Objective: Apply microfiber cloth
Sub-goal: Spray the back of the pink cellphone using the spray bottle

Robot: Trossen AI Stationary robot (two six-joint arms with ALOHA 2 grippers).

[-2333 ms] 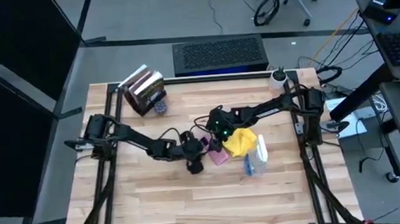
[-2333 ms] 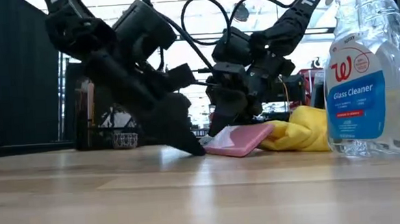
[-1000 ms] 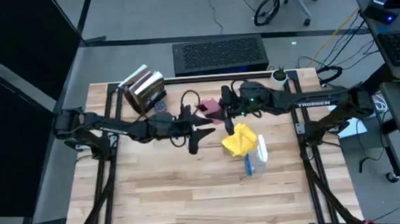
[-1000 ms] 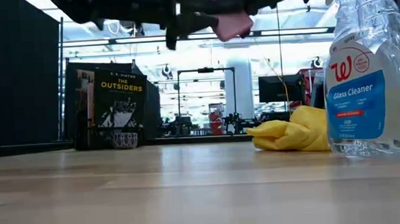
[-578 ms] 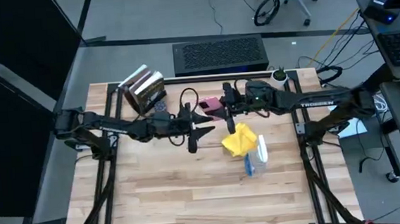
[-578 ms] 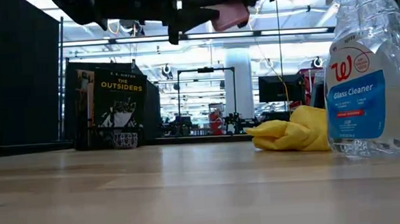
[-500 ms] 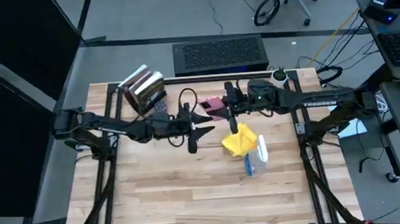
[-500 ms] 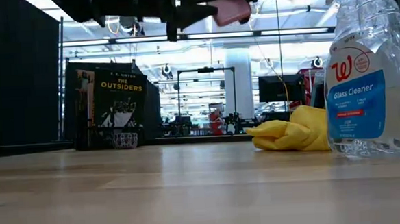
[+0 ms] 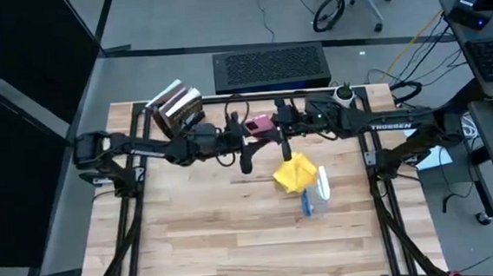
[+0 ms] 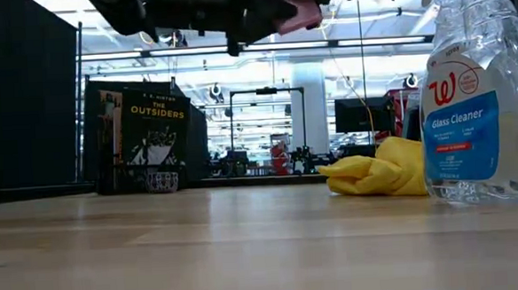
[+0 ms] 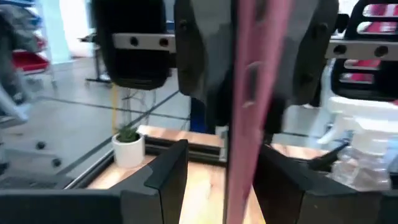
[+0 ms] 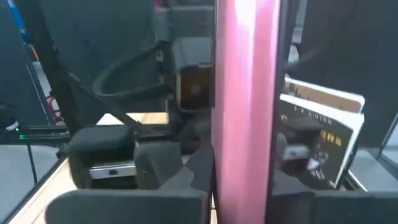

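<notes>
The yellow microfiber cloth point(image 9: 294, 174) point(image 10: 378, 176) lies crumpled on the table, right beside the spray bottle, and no gripper touches it. High above the table, near its far edge, my right gripper point(image 9: 275, 129) point(image 12: 244, 186) is shut on a pink-cased phone point(image 9: 261, 123) point(image 10: 301, 15). My left gripper point(image 9: 250, 143) point(image 11: 224, 150) is open and faces it from the left. Its two fingers stand on either side of the phone's free end point(image 11: 249, 112). Whether they touch it I cannot tell. My right gripper pinches the phone point(image 12: 244, 155) between its two fingers, level, coming from the table's right side. In the right wrist view the phone shows edge-on. The phone is lifted clear of the table and sticks out toward my left gripper.
A clear spray bottle of blue glass cleaner point(image 9: 315, 196) point(image 10: 479, 98) stands just near-right of the cloth. Books point(image 9: 178, 111) point(image 10: 156, 133) stand at the far left. A small plant pot point(image 9: 342, 94) sits at the far right corner. Bare wood point(image 9: 236, 234) lies toward the near edge.
My left gripper has gone right and toward the far edge, closing in on the phone until its open fingers straddle it. My right gripper, still shut on the phone, has carried it a little toward the far edge. The cloth has not moved.
</notes>
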